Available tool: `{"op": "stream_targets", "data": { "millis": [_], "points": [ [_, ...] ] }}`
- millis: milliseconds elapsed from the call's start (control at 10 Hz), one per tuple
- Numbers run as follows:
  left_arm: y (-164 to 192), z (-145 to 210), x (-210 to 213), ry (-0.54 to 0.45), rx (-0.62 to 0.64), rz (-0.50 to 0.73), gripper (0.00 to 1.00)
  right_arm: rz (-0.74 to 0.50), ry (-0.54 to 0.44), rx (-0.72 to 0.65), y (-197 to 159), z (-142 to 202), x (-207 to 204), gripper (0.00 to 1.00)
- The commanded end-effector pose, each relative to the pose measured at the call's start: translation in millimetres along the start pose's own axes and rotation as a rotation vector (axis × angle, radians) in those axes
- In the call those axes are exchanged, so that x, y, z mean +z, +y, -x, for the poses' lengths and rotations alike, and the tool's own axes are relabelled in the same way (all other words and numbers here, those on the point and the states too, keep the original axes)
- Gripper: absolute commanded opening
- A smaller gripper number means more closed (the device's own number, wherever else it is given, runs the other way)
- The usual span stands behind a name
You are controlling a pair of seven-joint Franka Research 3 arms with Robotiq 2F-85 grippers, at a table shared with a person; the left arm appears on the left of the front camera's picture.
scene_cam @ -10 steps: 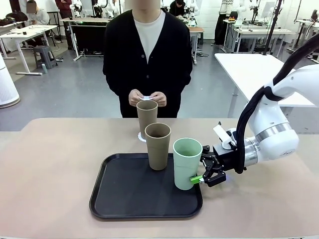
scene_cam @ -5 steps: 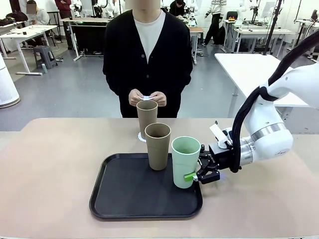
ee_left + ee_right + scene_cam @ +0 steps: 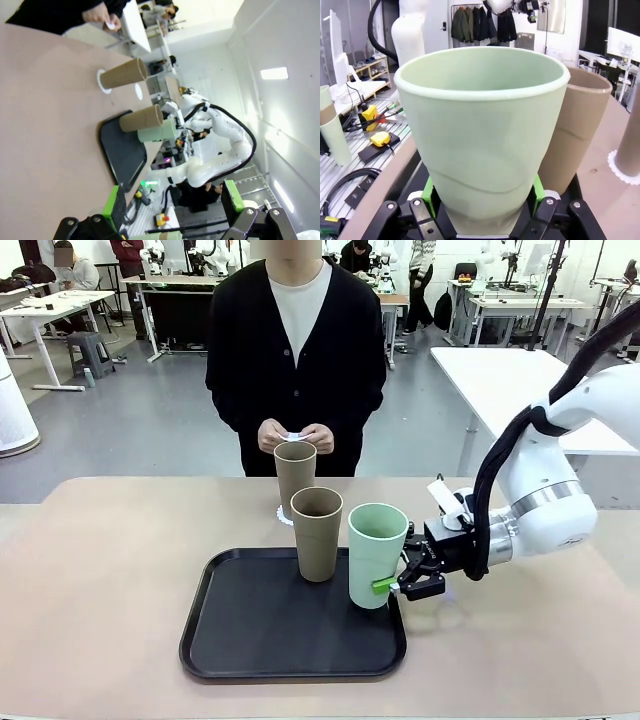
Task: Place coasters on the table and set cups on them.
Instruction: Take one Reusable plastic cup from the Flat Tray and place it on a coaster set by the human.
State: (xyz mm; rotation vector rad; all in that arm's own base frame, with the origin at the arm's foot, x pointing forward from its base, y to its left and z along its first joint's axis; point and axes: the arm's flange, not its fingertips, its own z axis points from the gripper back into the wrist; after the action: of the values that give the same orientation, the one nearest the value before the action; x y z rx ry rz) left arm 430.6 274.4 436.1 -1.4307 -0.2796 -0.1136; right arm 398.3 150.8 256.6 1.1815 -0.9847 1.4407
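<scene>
Lifting green cup (image 3: pixel 376 545) off tray (image 3: pixel 250 635), right gripper (image 3: pixel 385 587) clamped on it, left gripper (image 3: pixel 172 200) wide; next needs seemingly spare coaster (image 3: pixel 138 90).

The right arm (image 3: pixel 545 505) reaches in from the right with its wrist held level. The right gripper (image 3: pixel 388 585) points sideways, jaws clamped on the lower wall of the mint green cup (image 3: pixel 375 550). The left gripper (image 3: pixel 175 205) has its jaws spread wide, gripping nothing.
</scene>
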Motion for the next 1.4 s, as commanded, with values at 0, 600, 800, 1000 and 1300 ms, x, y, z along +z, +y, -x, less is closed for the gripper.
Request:
{"op": "stream_targets", "data": {
  "millis": [0, 600, 800, 1000, 1300],
  "points": [
    [-2, 0, -1, 0.002, -0.003, 0.001, 1.00, 0.038, 0.006, -0.006, 26, -62, 20, 0.17],
    [-2, 0, -1, 0.002, -0.003, 0.001, 1.00, 0.139, 0.153, -0.032, 44, -197, 46, 0.17],
    [-2, 0, -1, 0.002, -0.003, 0.001, 1.00, 0.130, 0.092, 0.005, 47, -201, 48, 0.17],
    [-2, 0, -1, 0.002, -0.003, 0.001, 1.00, 0.130, 0.092, 0.005, 47, -201, 48, 0.17],
    [-2, 0, -1, 0.002, -0.003, 0.001, 1.00, 0.163, 0.109, -0.005, 14, -199, 104, 0.81]
  ]
}}
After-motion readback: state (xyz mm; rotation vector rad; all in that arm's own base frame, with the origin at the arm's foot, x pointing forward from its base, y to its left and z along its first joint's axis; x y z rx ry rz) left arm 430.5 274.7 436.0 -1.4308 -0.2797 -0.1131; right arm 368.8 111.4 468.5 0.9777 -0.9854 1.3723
